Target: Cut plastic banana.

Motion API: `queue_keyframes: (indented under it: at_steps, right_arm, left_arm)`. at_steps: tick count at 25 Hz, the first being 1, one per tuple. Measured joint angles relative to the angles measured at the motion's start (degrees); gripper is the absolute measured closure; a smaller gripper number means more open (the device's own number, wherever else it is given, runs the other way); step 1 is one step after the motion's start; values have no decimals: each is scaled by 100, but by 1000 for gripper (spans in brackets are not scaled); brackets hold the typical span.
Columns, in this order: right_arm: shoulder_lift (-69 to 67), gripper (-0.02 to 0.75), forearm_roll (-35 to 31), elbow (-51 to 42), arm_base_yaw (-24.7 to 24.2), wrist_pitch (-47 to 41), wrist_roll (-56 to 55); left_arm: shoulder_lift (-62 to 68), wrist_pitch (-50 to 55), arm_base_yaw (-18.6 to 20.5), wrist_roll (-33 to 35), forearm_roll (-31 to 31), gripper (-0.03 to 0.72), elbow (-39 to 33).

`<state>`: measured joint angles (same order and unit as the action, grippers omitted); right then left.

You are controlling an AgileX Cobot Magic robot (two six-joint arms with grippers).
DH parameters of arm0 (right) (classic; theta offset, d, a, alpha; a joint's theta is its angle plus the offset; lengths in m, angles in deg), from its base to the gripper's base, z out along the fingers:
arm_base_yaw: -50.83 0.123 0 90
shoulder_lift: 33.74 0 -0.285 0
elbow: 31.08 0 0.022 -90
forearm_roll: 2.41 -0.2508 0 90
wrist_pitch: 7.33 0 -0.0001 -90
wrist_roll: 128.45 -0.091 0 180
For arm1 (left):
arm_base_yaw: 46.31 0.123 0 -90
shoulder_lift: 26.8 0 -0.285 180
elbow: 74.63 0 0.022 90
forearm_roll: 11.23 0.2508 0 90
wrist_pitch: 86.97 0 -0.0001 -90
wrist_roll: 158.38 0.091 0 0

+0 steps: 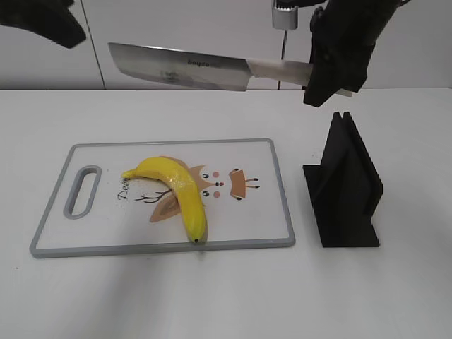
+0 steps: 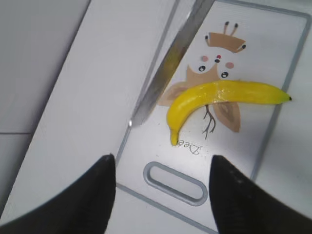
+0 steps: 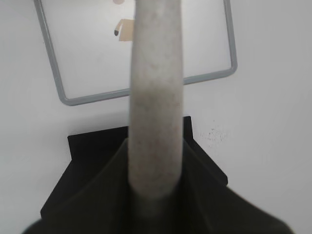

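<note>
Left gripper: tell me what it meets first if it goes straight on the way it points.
Probably the cutting board, near its handle slot; the left gripper has open jaws, with the plastic banana farther on. Depth is unclear.

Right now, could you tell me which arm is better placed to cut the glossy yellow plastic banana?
The right: its gripper already holds the steel cleaver above the grey-rimmed cutting board where the banana lies. The left gripper is open and empty.

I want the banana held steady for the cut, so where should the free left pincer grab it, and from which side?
Probably from above, at the stem end of the plastic banana, pads across its narrow width. It lies flat on the cutting board, stem toward the handle slot, on the left pincer's side. That leaves the middle free for the knife held by the right pincer.
</note>
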<state>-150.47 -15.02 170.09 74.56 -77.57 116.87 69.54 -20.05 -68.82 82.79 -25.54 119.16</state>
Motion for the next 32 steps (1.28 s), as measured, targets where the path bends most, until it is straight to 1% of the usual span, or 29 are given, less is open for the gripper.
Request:
queue_keyframes:
  at_steps: [3,5,8,11,17,24,27,32]
  right_arm:
    - [-69,570,-256,1,0,0,615]
    - [-131,570,-415,34,0,0,914]
    - [-240,570,-634,111,0,20,1116]
    - [-353,570,-729,118,0,20,1297]
    - [-428,570,-708,196,0,89,1372]
    - [-428,570,-708,402,0,96,1419]
    - [-428,570,-708,409,0,96,1424]
    - [-428,570,-725,409,0,90,1457]
  left_arm:
    - [274,22,-165,312,0,122,6]
    - [406,5,-191,422,-19,130,7]
    - [586,-98,-191,474,-6,163,19]
    - [756,-202,-191,489,0,214,19]
    - [967,-162,-191,506,27,370,19]
    - [1061,-177,-191,506,31,486,25]
    - [1072,-150,-191,506,28,507,25]
    - [1079,-84,-191,506,20,510,25]
